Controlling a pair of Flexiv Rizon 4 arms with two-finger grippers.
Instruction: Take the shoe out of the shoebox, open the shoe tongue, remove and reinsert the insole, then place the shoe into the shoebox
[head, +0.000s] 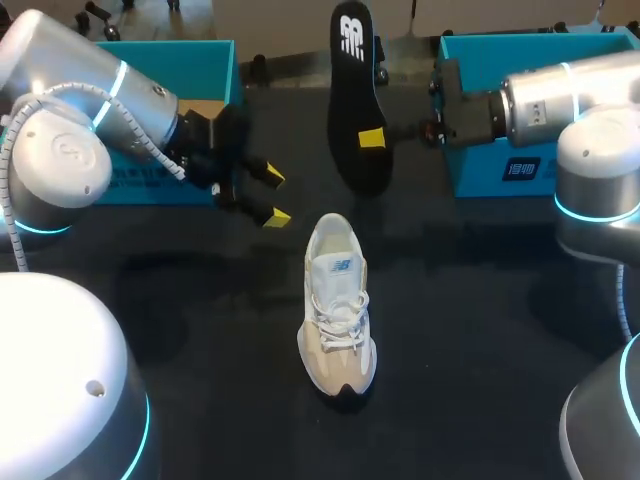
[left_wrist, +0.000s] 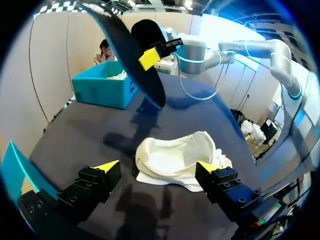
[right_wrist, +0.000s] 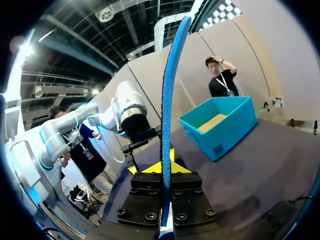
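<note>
A cream and white sneaker (head: 338, 305) stands on the black table at its middle, toe toward the front edge. My right gripper (head: 372, 138) is shut on the black insole (head: 357, 90), holding it upright above the table behind the shoe. In the right wrist view the insole (right_wrist: 170, 90) shows edge-on, its blue side clamped between the fingers of the gripper (right_wrist: 166, 167). My left gripper (head: 272, 196) hangs open to the left of the shoe's heel. In the left wrist view the shoe (left_wrist: 175, 160) lies just ahead of the left gripper (left_wrist: 157, 167), with the insole (left_wrist: 132, 50) beyond it.
A teal box (head: 190, 70) with a brown floor stands at the back left, behind my left arm. A second teal box (head: 520, 60) stands at the back right beside my right arm; it holds white paper (left_wrist: 117, 76).
</note>
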